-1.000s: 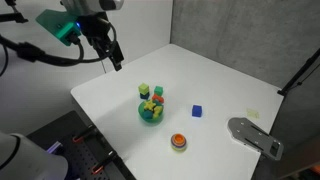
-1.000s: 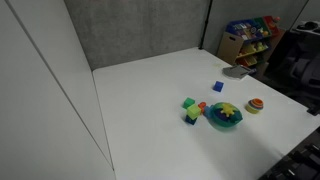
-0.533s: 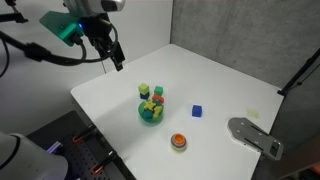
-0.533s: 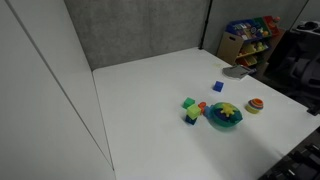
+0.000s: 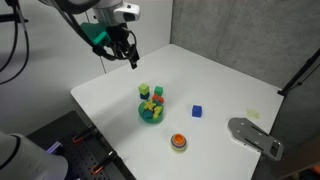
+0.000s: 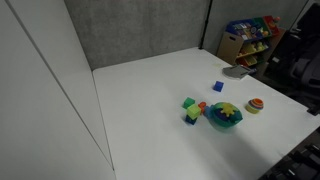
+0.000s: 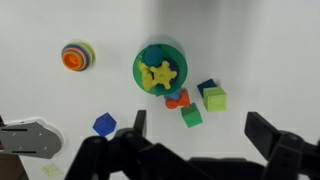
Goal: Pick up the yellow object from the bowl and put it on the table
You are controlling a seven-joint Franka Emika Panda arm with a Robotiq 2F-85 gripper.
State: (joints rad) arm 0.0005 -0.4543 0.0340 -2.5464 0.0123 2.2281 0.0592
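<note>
The yellow star-like object [image 7: 160, 74] lies in the small teal bowl [image 7: 143, 60] on the white table [image 7: 260, 50]. In both exterior views the bowl [image 5: 150, 116] [image 6: 225, 117] sits near the table's front part with the yellow object [image 6: 226, 110] inside. My gripper [image 5: 130, 55] hangs high above the table, up and to the back of the bowl. In the wrist view its two fingers [image 7: 200, 128] are spread wide with nothing between them.
Yellow-green and green blocks [image 7: 214, 98], a blue block and a small orange piece sit beside the bowl. A blue cube [image 7: 104, 124] and a stack of colourful cups lie apart. A grey metal plate [image 5: 254, 136] lies at the table's edge.
My arm has swung to the right in the exterior view, bringing the gripper closer over the table toward the bowl. The objects have not moved.
</note>
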